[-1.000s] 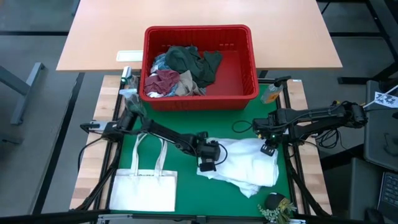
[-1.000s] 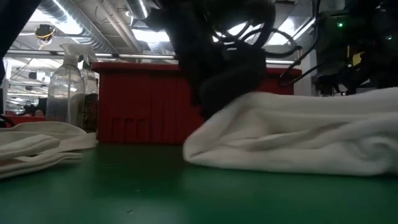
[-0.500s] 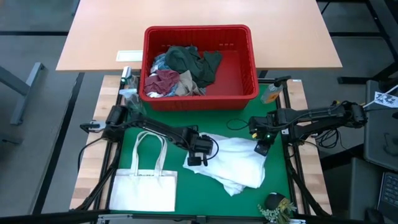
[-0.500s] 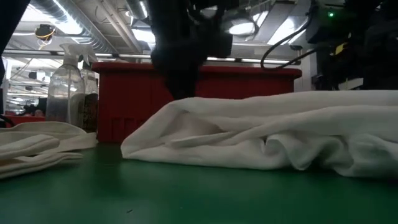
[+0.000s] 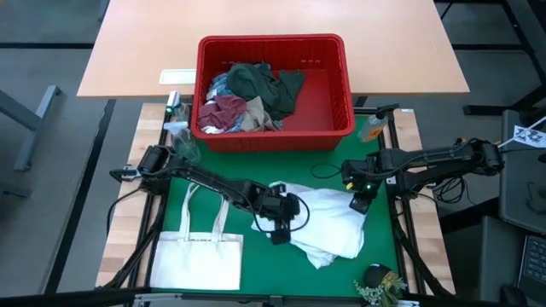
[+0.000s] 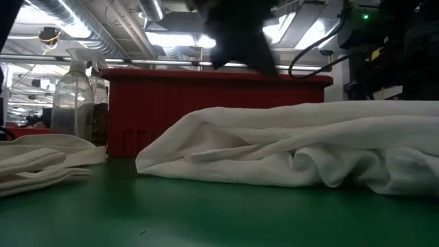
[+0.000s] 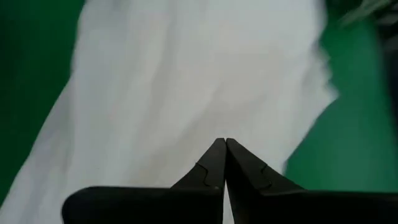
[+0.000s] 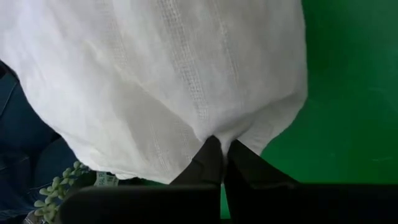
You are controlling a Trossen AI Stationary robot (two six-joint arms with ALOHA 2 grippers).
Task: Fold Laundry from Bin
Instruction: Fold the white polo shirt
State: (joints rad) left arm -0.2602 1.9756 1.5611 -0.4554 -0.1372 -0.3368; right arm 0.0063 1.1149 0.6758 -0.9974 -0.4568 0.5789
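Green mat (image 5: 213,175) covers counter; ceiling lights in room behind. White garment (image 5: 328,223) lies crumpled mid-mat. Right gripper (image 5: 359,205) pinches its edge; left gripper (image 5: 282,232) jaws closed, empty. Red bin (image 5: 345,94) beyond holds remaining clothes.

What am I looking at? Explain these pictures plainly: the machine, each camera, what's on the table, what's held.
This is a robot with two dark arms, each ending in a two-finger gripper. One picture looks straight down from above, one looks level across the table top, and two come from cameras on the wrists.

On the green mat lie a crumpled white garment and a flat white tote bag. Behind them, a red bin holds more laundry. A clear spray bottle stands at the side.

The right gripper is shut on the white garment's edge, which puckers at its tips. The left gripper is shut over the same garment; whether it pinches cloth is unclear.
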